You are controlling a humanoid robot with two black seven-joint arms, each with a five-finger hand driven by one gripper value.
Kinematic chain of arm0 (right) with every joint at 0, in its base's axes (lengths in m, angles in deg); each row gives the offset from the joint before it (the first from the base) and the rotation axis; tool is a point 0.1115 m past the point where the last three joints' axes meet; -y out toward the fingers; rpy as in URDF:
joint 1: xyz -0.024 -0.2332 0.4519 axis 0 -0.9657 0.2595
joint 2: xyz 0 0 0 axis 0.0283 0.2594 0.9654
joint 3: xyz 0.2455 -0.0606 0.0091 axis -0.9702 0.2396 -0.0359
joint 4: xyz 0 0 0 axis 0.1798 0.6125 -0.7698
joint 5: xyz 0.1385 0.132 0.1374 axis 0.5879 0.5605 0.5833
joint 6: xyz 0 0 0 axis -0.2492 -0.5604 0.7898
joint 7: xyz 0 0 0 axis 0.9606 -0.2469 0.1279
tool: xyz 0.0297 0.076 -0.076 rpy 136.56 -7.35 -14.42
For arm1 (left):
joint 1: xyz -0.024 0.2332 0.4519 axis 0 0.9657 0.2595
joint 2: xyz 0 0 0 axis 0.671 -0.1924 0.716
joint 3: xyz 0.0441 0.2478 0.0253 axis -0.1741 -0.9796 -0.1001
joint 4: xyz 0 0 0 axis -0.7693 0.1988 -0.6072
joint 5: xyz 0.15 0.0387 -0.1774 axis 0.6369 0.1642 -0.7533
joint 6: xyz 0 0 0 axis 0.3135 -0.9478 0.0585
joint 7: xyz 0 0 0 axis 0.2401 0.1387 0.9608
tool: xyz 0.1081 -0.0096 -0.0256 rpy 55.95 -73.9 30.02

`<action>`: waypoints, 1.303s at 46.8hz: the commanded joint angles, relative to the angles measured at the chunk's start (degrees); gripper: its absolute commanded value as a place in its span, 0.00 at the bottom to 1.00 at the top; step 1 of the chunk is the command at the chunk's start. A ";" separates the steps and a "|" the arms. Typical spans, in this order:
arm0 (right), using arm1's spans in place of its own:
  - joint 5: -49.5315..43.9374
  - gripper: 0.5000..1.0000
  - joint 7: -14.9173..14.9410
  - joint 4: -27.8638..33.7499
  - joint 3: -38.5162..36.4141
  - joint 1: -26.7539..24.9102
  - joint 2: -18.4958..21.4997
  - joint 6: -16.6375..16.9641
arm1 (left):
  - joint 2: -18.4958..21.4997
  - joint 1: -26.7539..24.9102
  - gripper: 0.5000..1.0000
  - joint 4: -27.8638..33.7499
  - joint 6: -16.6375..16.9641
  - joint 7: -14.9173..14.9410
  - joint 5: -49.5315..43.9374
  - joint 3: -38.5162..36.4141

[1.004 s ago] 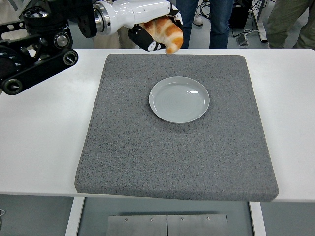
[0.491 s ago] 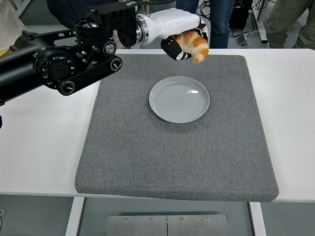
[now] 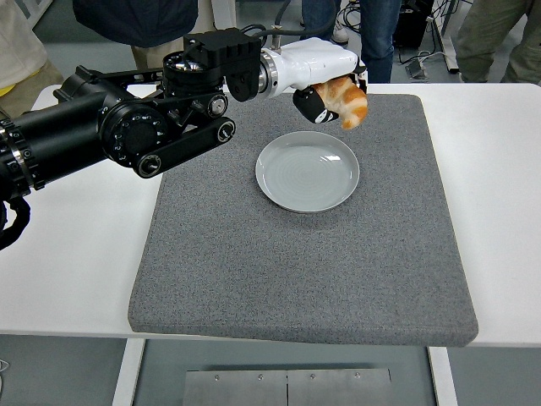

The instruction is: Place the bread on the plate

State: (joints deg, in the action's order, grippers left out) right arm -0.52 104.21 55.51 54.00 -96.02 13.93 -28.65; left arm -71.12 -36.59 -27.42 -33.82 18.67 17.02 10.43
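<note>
Since half second earlier, left arm reached further right and nearer plate (image 3: 308, 171). Grey mat (image 3: 296, 254) covered white tabletop (image 3: 68, 254). Left hand (image 3: 330, 89) clamped around bread (image 3: 345, 101), golden-brown, glossy, above plate's far edge.

The left arm (image 3: 127, 135) reaches in from the left edge of the table, its bulky black segments angling up toward the far edge, then a white forearm section runs rightward to the wrist. The left hand (image 3: 334, 97) hangs in the air near the far edge, pointing nearly level, fingers curled tight around the bread (image 3: 347, 100). No right arm in sight.
</note>
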 commanded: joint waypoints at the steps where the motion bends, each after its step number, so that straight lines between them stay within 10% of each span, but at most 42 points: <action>1: 0.00 1.00 0.00 0.00 0.00 0.00 0.00 0.00 | -0.55 0.68 0.00 -0.28 0.77 -0.06 -0.20 -0.86; 61: 0.00 1.00 0.00 0.00 0.00 0.00 0.00 -0.09 | -5.29 12.37 0.00 -16.89 6.39 -8.23 -2.93 -5.44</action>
State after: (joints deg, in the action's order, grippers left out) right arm -0.52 104.22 55.51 53.99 -96.02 13.93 -28.67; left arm -76.40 -24.49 -44.18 -27.43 11.60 14.15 5.00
